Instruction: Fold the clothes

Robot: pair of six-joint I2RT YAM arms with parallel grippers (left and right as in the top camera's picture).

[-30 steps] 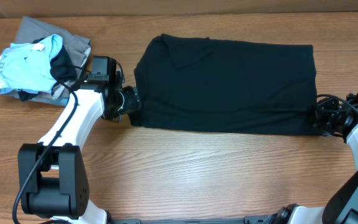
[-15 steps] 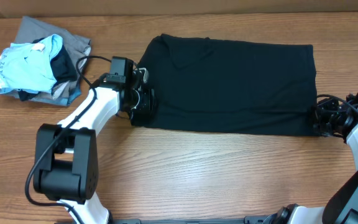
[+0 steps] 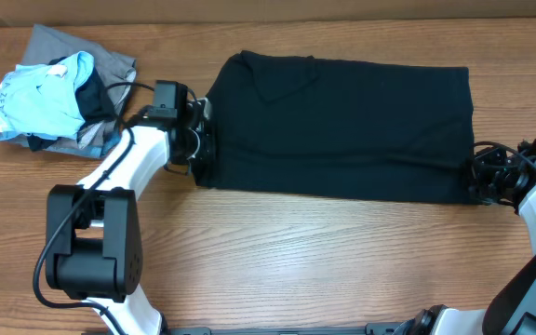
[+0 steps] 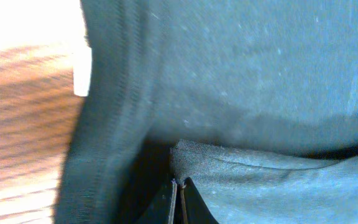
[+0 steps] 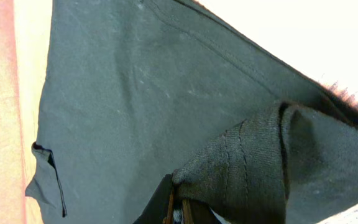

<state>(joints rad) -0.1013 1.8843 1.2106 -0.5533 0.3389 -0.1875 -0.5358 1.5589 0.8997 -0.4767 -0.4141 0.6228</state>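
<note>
Jaws status: left jaws are seen pressed together on a hem of the black shirt (image 3: 342, 126) at its near left edge, and right jaws are pinched closed on a bunched fold at its near right corner. The shirt is laid flat across the middle and right of the worktop (image 3: 324, 251). A light-blue garment (image 3: 40, 98) is piled on grey garments (image 3: 63, 46) at the far left.

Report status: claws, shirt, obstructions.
Left claw shut on black shirt edge; right claw shut on opposite edge. Shirt lies flat. Garment pile off to side, not touching.
</note>
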